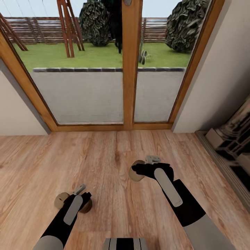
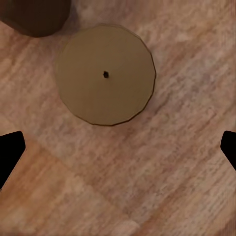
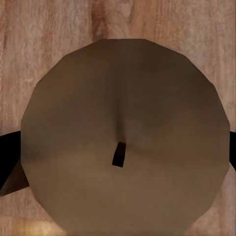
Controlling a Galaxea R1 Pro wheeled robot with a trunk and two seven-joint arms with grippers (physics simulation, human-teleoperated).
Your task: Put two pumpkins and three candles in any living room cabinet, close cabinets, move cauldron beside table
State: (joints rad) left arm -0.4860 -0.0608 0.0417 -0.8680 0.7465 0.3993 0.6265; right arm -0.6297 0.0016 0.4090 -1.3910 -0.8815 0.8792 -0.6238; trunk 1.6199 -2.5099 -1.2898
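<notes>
Candle collection stage; nothing stowed yet.
Right pincer [image 1: 138, 171] is clamped on a tan candle [image 3: 125, 137]; left pincer [image 1: 73, 203], spread apart, hovers over another candle [image 2: 105, 74] on the floor [image 1: 104, 156].

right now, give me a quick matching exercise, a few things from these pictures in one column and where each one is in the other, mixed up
Things:
1. tan candle
2. light brown candle
3. dark brown candle
4. glass door

Places:
a. straight ahead, with the garden beyond it
b. between the right gripper's fingers, above the plank floor
c. upright on the floor just right of the left gripper
d. upright on the floor just left of the left gripper, below its spread fingers

Pairs: 1-b, 2-d, 3-c, 4-a
</notes>
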